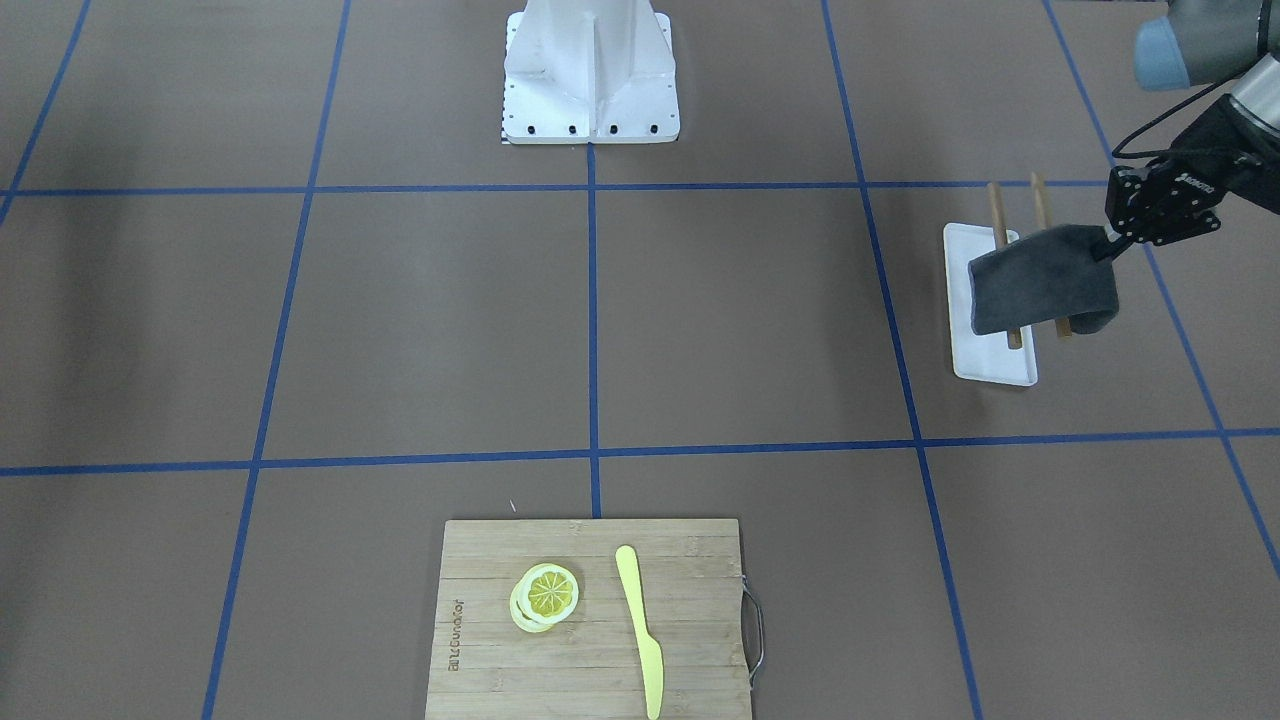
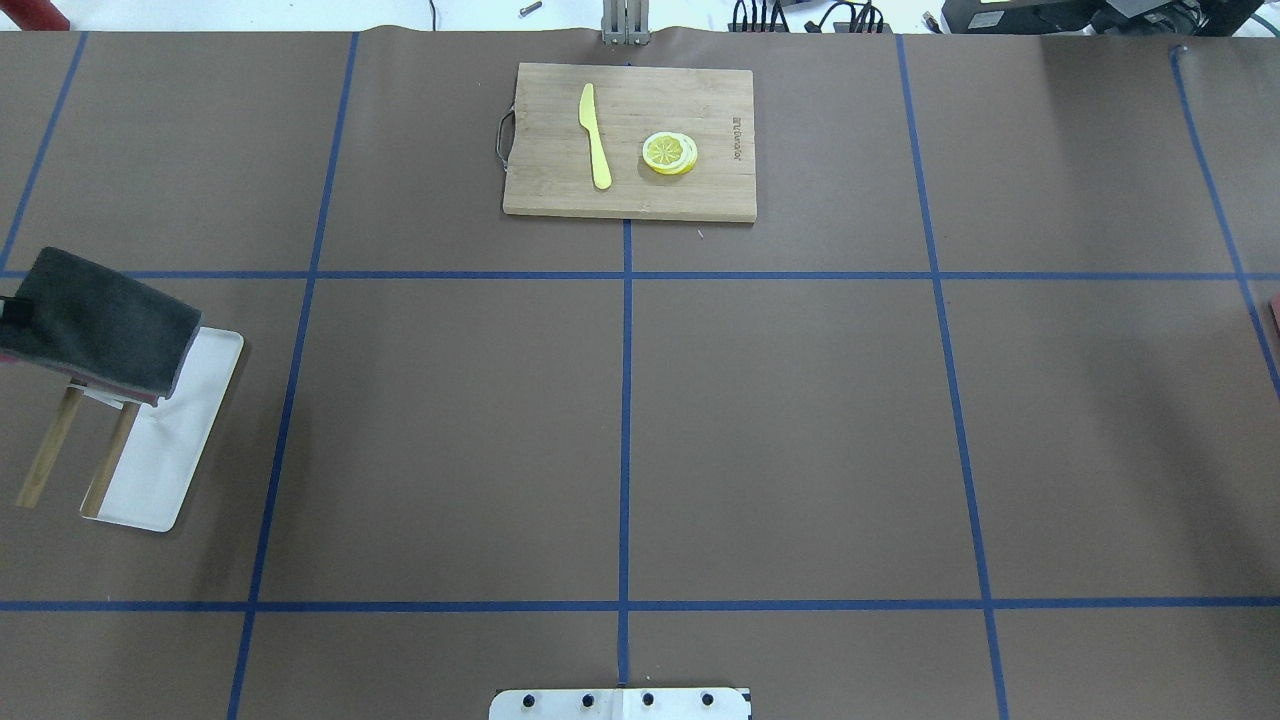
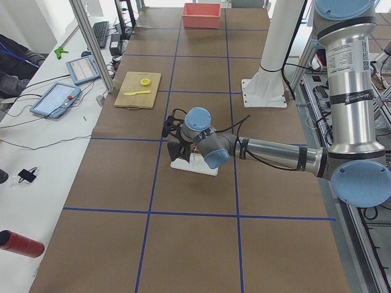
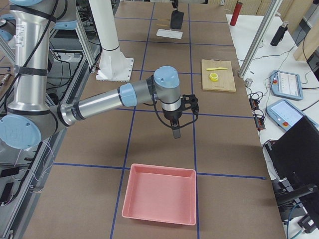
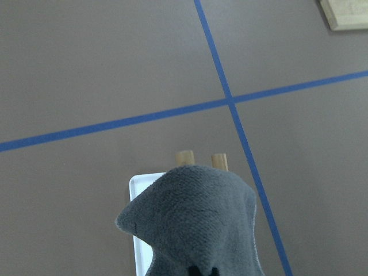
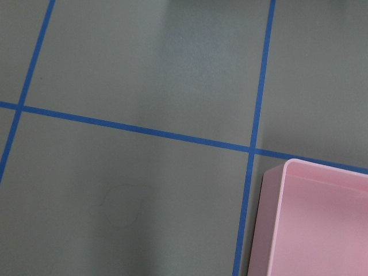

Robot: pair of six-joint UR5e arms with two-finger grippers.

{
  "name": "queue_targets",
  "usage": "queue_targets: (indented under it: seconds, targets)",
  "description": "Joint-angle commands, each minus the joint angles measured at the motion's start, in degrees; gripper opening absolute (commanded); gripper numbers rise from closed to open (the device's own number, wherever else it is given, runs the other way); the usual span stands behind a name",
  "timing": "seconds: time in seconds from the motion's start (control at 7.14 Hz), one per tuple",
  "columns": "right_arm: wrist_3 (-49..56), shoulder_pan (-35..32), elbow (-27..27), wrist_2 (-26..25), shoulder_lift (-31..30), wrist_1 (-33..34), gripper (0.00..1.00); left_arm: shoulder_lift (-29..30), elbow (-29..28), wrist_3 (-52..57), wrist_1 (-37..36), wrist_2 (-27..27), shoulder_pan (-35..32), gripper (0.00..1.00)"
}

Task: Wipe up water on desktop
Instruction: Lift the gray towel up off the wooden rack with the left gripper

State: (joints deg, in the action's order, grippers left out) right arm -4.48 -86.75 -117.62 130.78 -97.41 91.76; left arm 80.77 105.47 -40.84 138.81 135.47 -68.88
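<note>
The left hand [image 1: 1106,246] pinches a grey cloth [image 1: 1040,280] by one edge, hanging over the white tray [image 1: 985,365] near the left edge of the tabletop [image 1: 740,320]. The cloth looks soft, light and limp, so an edge grip suits dragging it. Whether the right hand [image 4: 176,131] is spread, I cannot tell.

Grey cloth [image 5: 198,221] is hanging at bottom centre, hiding most of white tray [image 5: 138,230]. Two wooden sticks [image 5: 185,157] are poking out just above the cloth. Blue tape lines [image 5: 230,101] are crossing on brown desktop [image 5: 103,69]. Cutting board [image 5: 348,14] corner is showing top right.
</note>
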Motion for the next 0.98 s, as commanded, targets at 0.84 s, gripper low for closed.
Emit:
queue_targets:
  seconds: [0.84]
  targets:
    - [-16.0, 22.0, -0.9, -0.8, 11.7, -30.1, 0.92, 18.9, 3.5, -40.6, 0.1, -4.9, 4.2, 0.00]
